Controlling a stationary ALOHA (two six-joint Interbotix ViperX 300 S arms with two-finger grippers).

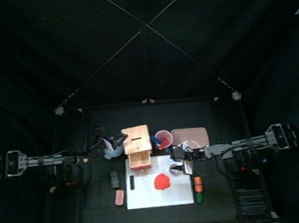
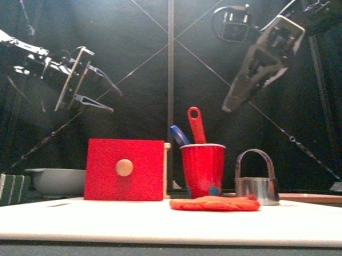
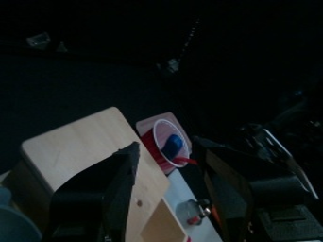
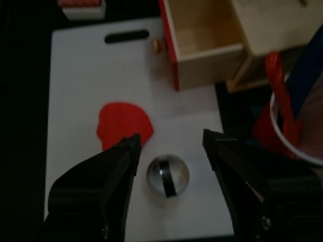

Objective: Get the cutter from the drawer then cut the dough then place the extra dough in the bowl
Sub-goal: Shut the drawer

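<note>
Right tool [image 4: 171, 140] hangs released, jaws spread, above the metal cutter [image 4: 168, 175], which stands on the white board [image 4: 76, 95] just right of the red dough [image 4: 127, 121]. Left tool [image 3: 171, 151], likewise spread and empty, hovers near the wooden box [image 3: 76, 156], with the bowl [image 2: 54, 181] left of it.

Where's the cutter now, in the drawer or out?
Out: the cutter stands upright on the board, near the dough.

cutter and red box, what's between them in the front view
The red cup stands between the box and the cutter in the front view.
</note>
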